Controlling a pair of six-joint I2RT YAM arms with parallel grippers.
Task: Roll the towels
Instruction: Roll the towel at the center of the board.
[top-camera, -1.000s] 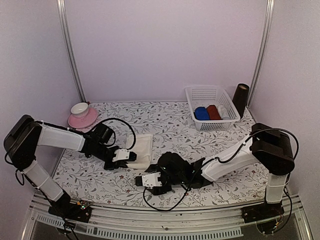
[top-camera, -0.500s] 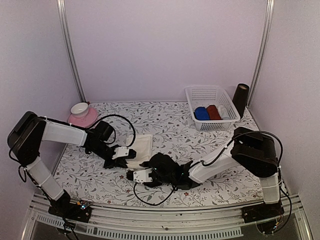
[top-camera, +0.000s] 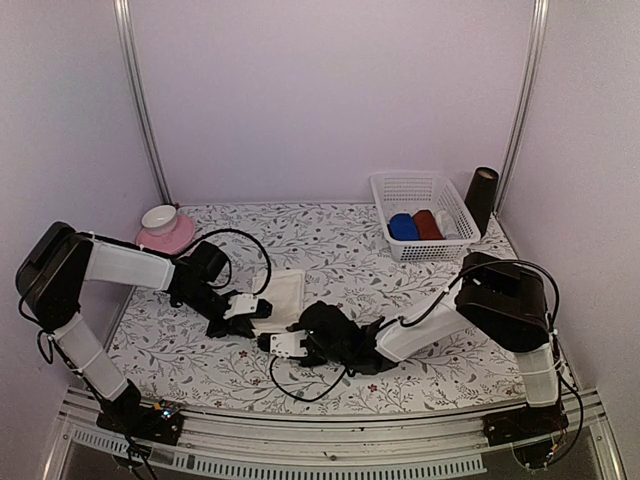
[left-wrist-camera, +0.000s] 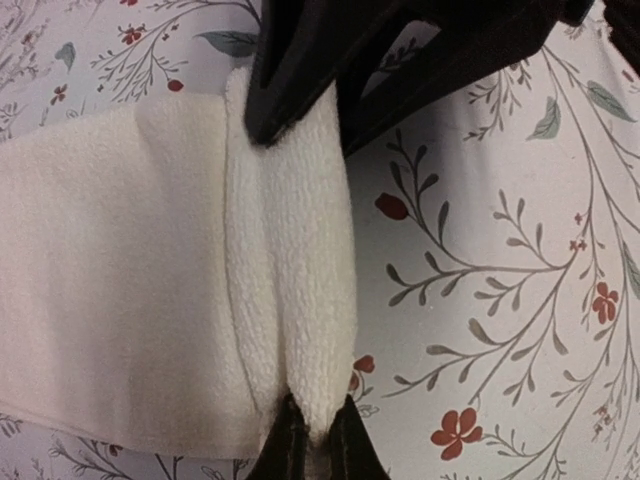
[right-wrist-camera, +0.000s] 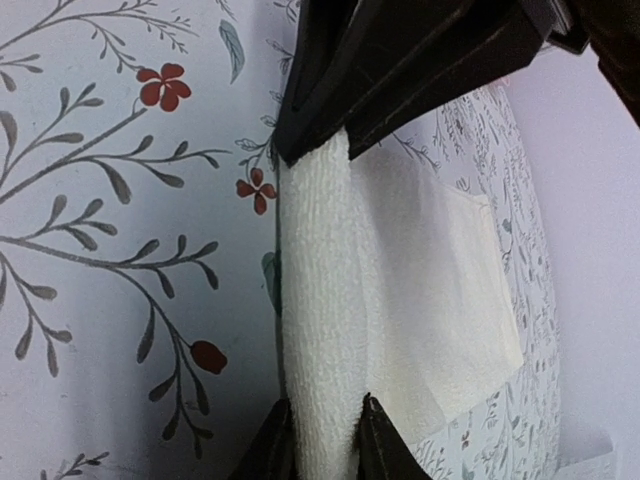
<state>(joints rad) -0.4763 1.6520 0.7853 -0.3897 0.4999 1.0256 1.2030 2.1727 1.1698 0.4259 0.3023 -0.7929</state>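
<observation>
The cream towel (top-camera: 285, 290) lies flat on the floral table, its near edge turned over into a thin roll (left-wrist-camera: 295, 260). My left gripper (top-camera: 262, 308) is shut on one end of that roll (left-wrist-camera: 316, 440). At the other end my right gripper (top-camera: 272, 332) is closing on the same rolled edge (right-wrist-camera: 322, 435), with one finger on each side of it. Each wrist view shows the other gripper's dark fingers (left-wrist-camera: 300, 70) (right-wrist-camera: 400, 60) at the far end of the roll. The blue towel (top-camera: 403, 227) sits rolled in the basket.
A white basket (top-camera: 440, 190) at the back right also holds a dark red roll (top-camera: 427, 224). A dark cylinder (top-camera: 482, 198) stands beside it. A white cup on a pink saucer (top-camera: 163, 228) sits at the back left. Cables trail over the table near both arms.
My right gripper has slid forward to the towel's near edge and is closing on the roll. The left gripper has kept its grip, shifting only slightly.
</observation>
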